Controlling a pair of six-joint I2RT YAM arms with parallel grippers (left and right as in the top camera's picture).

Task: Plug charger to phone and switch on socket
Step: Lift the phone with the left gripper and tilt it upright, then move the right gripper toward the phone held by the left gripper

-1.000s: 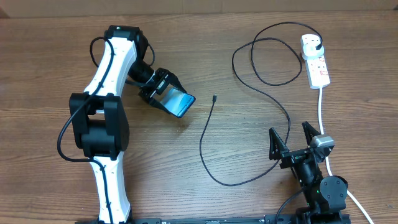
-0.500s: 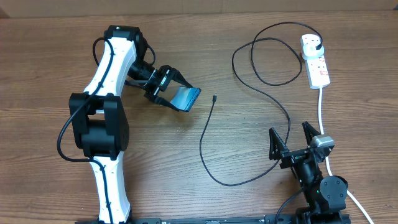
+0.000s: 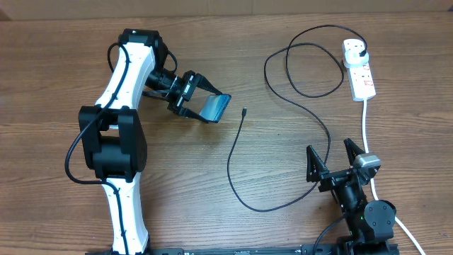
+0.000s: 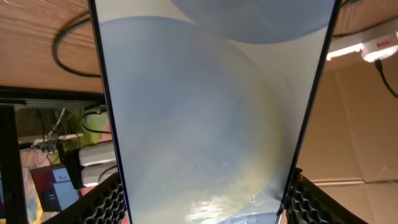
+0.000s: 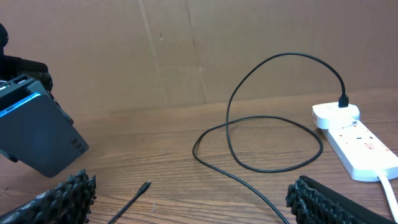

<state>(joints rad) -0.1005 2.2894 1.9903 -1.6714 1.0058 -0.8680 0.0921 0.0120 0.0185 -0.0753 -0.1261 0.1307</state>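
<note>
My left gripper (image 3: pixel 203 103) is shut on the phone (image 3: pixel 215 108) and holds it off the table, tilted on edge, left of centre. In the left wrist view the phone (image 4: pixel 205 106) fills the frame between the fingers (image 4: pixel 107 202). The charger cable (image 3: pixel 230 166) snakes across the middle of the table. Its connector tip (image 3: pixel 243 111) lies free just right of the phone, and its black plug (image 3: pixel 363 49) sits in the socket (image 3: pixel 361 74) at the far right. My right gripper (image 3: pixel 333 152) stands open and empty at the near right, with the tip (image 5: pixel 144 186) lying ahead of it.
A thick white cord (image 3: pixel 366 127) runs from the socket down past my right gripper. A brown cardboard wall (image 5: pixel 205 50) stands behind the table. Loops of black cable (image 5: pixel 273 165) lie beyond the right gripper, left of the socket (image 5: pixel 360 140).
My left gripper has carried the phone a little right and towards the far side, turning it more on edge. The right arm and the cable have not moved.
</note>
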